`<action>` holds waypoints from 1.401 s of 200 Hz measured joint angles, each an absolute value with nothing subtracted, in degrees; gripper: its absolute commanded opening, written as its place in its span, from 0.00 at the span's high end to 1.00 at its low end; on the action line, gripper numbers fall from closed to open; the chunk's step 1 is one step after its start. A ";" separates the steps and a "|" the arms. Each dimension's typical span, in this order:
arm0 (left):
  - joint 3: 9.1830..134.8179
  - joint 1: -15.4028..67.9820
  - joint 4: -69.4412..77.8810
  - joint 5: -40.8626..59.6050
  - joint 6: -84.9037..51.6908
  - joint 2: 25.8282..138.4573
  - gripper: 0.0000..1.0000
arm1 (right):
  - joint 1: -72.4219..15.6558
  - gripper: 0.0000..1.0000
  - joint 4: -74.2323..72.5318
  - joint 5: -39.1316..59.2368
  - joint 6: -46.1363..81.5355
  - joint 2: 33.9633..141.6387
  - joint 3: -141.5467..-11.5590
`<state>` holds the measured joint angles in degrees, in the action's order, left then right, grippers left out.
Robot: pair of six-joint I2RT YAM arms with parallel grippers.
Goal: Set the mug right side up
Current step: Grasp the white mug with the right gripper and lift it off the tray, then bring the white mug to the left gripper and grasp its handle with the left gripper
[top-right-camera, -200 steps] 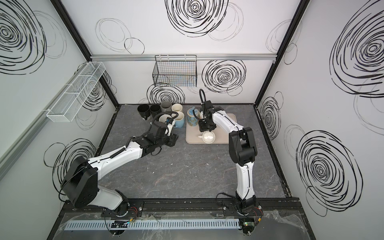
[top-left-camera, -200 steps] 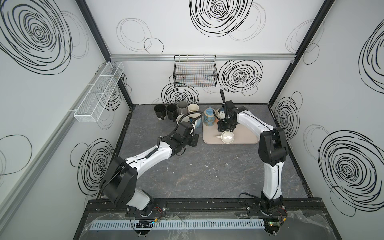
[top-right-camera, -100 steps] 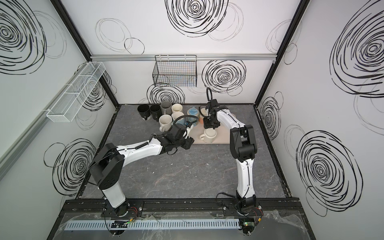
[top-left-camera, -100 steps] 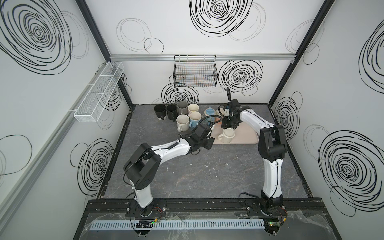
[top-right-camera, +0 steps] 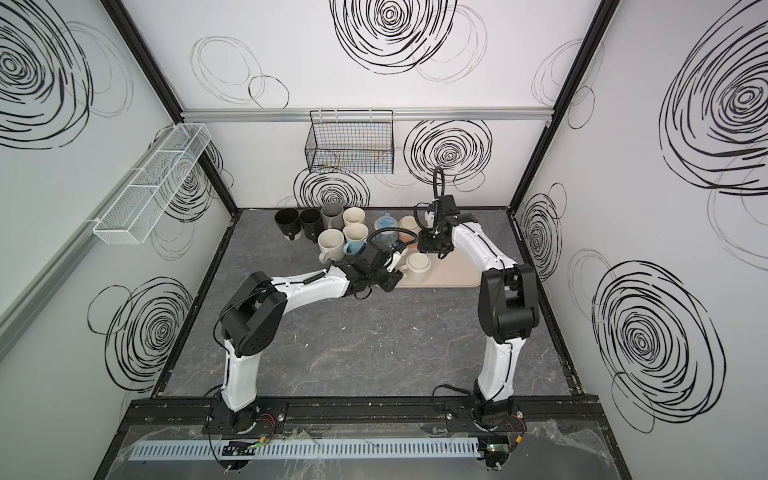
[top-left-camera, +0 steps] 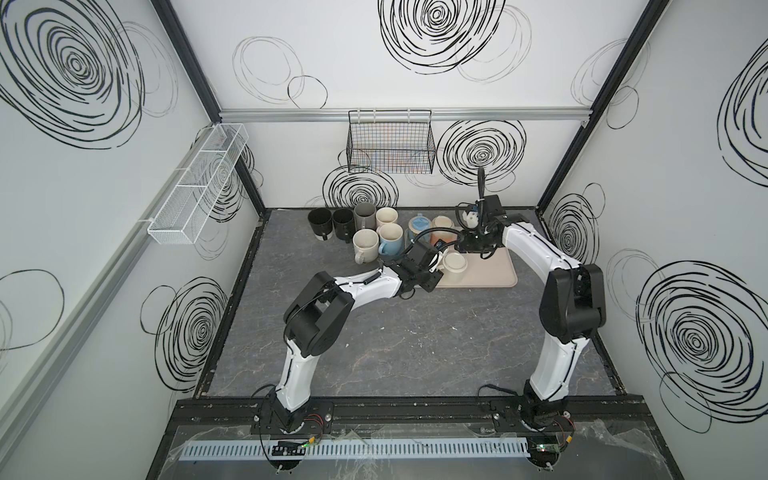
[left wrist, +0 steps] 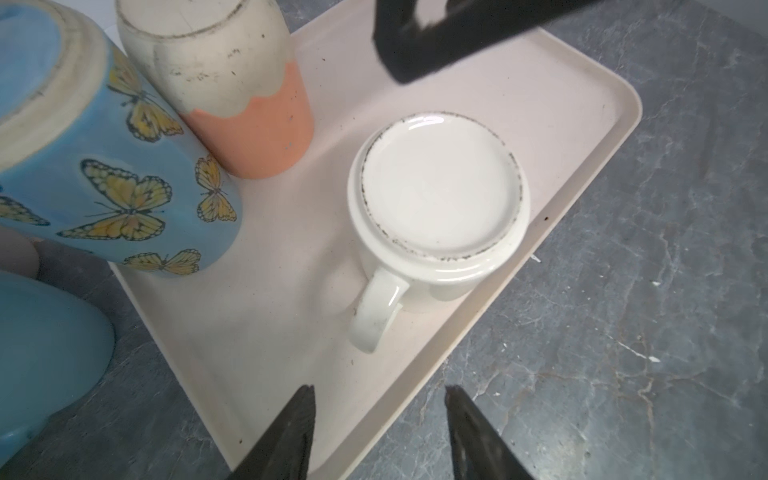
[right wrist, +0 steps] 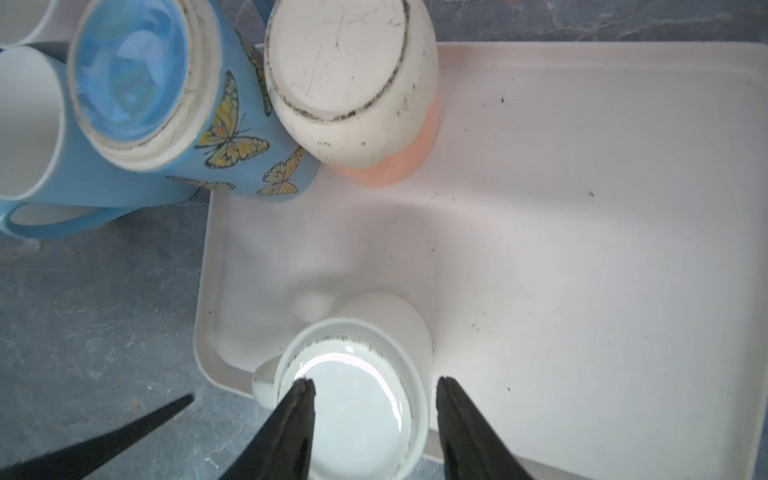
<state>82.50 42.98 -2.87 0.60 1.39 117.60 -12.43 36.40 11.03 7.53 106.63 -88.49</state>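
Hovering w/ my left gripper point(left wrist: 378, 388) & right gripper point(right wrist: 374, 380) both parted, holding nothing. Upside-down white ceramic mug point(top-left-camera: 454, 266), mid-frame in both top views, sits by left edge of beige plastic tray point(top-left-camera: 494, 270); open room on its right.

The inverted mug point(top-left-camera: 454, 265) is sitting at the tray's point(top-left-camera: 492, 272) near left; the butterfly mug point(top-left-camera: 419, 224) is standing behind it.

Grey marbled tabletop point(top-left-camera: 415, 340) — beige tray point(top-left-camera: 494, 270), perhaps eight mugs point(top-left-camera: 365, 245) near back.

white mug point(left wrist: 438, 195) inverted on tray point(left wrist: 561, 104) | handle toward left pincer point(left wrist: 379, 392) | jaws parted, empty
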 measured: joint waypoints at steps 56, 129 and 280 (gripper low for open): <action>90.61 42.46 -7.03 2.55 7.35 124.01 0.50 | -5.76 0.48 27.20 18.22 13.82 96.77 -73.03; 102.56 41.91 -12.19 5.39 10.31 131.61 0.84 | -4.12 0.49 19.88 26.41 19.27 96.71 -67.99; 75.94 34.52 18.92 15.51 -26.59 122.43 1.00 | -0.21 0.49 -5.15 39.70 42.17 94.28 -48.45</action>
